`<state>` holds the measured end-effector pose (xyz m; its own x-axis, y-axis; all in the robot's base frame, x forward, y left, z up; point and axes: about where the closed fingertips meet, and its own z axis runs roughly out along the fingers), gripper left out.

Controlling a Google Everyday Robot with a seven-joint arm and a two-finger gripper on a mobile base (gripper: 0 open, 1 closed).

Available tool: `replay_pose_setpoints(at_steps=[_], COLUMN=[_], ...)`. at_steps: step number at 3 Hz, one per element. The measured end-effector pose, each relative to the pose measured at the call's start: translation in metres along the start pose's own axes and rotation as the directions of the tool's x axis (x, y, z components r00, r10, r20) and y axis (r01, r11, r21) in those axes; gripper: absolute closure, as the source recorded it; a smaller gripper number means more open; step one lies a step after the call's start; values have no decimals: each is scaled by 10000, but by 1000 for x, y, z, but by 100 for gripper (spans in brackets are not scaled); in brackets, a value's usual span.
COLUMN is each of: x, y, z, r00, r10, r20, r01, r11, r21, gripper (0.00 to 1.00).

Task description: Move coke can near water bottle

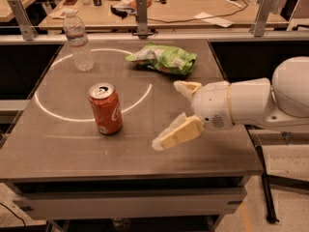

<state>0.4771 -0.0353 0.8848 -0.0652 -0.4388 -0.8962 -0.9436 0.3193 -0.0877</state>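
Note:
The coke can [105, 108] stands upright on the grey table [72, 149], left of centre, its silver top showing. The water bottle [78, 41] stands upright at the table's far left, behind the can and well apart from it. My gripper [167, 115] reaches in from the right, to the right of the can with a gap between them. Its two cream fingers [176, 133] are spread apart with nothing between them.
A green chip bag [164, 58] lies at the back middle of the table, behind the gripper. A bright ring of light marks the tabletop behind the can. A cluttered wooden desk [178, 8] stands behind a rail with metal posts.

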Motion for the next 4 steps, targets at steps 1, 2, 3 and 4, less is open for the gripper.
replay_pose_setpoints(at_steps=[1, 2, 3, 4], x=[-15, -15, -21, -26], y=[1, 1, 3, 2], z=[20, 20, 34, 51], r00=[9992, 9992, 9976, 9956], r10=[-214, -215, -230, -250], r20=[326, 326, 656, 899], r01=[226, 227, 261, 304], r11=[9991, 9991, 9985, 9978], r21=[-370, -371, -475, -591], gripper=[0, 0, 0, 0])
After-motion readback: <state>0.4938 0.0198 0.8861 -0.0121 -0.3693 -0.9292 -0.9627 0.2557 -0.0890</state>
